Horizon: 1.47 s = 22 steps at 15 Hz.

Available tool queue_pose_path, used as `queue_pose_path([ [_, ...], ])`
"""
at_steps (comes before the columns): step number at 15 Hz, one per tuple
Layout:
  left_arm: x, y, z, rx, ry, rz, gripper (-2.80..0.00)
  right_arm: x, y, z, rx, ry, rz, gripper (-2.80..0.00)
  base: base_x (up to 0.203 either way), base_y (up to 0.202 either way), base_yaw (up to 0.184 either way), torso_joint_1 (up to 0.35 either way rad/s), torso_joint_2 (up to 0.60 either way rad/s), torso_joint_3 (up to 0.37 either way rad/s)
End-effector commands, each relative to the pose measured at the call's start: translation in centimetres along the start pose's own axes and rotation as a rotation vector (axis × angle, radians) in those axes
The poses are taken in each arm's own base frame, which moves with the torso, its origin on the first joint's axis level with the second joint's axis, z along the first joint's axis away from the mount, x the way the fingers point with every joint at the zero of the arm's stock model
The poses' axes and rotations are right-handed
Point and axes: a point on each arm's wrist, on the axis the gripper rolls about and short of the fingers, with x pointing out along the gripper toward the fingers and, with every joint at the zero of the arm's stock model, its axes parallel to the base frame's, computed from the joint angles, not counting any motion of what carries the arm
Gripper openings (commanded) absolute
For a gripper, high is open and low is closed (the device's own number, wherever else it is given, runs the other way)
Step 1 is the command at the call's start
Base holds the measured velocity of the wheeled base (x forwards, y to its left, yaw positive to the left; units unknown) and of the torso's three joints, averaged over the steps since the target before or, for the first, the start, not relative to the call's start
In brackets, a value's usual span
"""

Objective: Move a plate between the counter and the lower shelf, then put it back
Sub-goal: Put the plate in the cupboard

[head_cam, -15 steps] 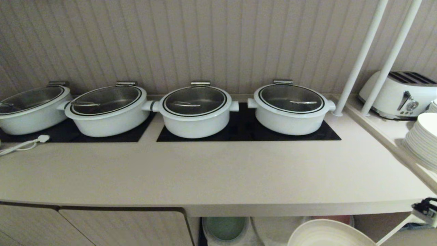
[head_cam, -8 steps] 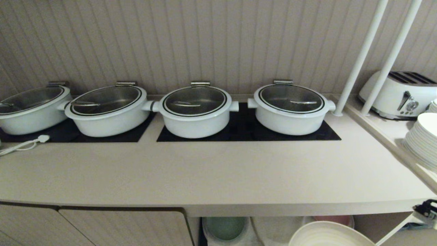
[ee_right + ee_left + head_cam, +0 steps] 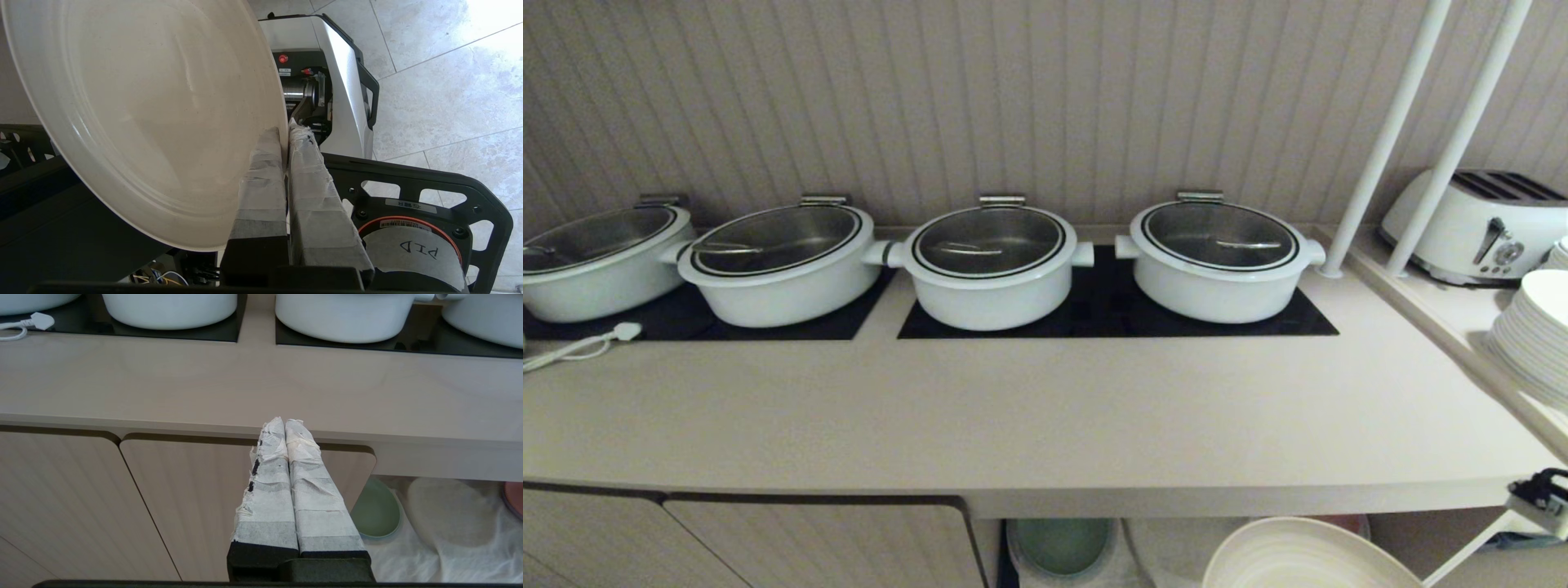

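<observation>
Below counter (image 3: 1045, 425) edge: right pincer (image 3: 284, 139) clamps plate (image 3: 1298, 559) rim.

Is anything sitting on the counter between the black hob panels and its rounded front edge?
No. In the head view that stretch of the long beige counter is bare; only a white plug and cord lies at its far left.

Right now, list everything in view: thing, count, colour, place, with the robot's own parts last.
plate: one, cream, held by its rim below the counter's front edge
counter: one, beige
lower shelf: one, white cloth
pots: four, white, glass lids, on black hobs
green plate: one, on the shelf
pink plate: one, shelf edge
stacked plates: white, side surface
toaster: one, white
poles: two, white
plug: one, white
left gripper: shut, empty, before the cabinet door
right gripper: shut on the plate
</observation>
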Motion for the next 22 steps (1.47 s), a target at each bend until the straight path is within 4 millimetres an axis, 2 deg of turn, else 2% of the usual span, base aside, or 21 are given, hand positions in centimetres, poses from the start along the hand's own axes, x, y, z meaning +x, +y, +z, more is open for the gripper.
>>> queue_pose_path([
  [1,0.00,0.00,0.00,-0.001,-0.001,0.000,-2.80,0.04,0.01,0.03,0.004,0.006,0.001,-2.80,0.000,0.000,0.000,0.000,0.00,0.000],
  [22,0.00,0.00,0.00,-0.001,-0.001,0.000,-2.80,-0.20,0.04,-0.30,0.007,0.009,0.028,-2.80,0.000,0.000,0.000,0.000,0.00,0.000],
])
